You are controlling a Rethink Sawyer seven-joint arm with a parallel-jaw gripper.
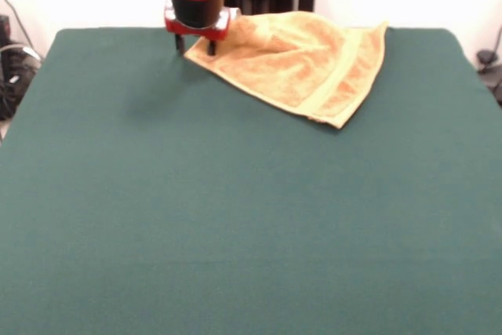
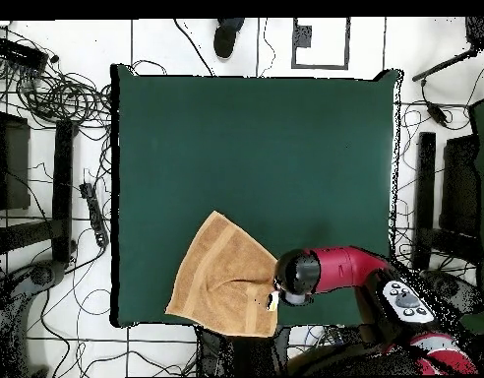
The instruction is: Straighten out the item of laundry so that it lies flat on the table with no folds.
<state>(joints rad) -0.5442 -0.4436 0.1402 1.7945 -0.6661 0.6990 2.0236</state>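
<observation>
The towel (image 1: pixel 302 60) sits right at the far edge of the green surface (image 1: pixel 235 217) in the front view, and it's not flat: a ridge runs across its middle, one layer lies over another, and it tapers to a point at the near right corner. One paler woven band runs along its right side. The red and black arm drops in at the top left, and the pincer (image 1: pixel 195 45) hangs right at the towel's left corner. Two dark fingers (image 1: pixel 180 42) show with a gap between them, the right one at the cloth's edge, the left one over bare green. They stand apart, nothing gripped that can be seen.

From overhead, the towel (image 2: pixel 222 279) lies at the surface's (image 2: pixel 256 138) bottom edge, toward the left, spilling slightly past the rim. The arm's round wrist (image 2: pixel 297 277) sits right beside the towel's right side, and it covers the fingers entirely.

No writing or brand can be read anywhere. A small white patch shows at the towel's edge by the wrist, too small to tell what it is.

Only the overhead view shows the tiled floor (image 2: pixel 152 44) and a person's shoe (image 2: pixel 226 39) at the top edge. Only the front view shows the fingers.
</observation>
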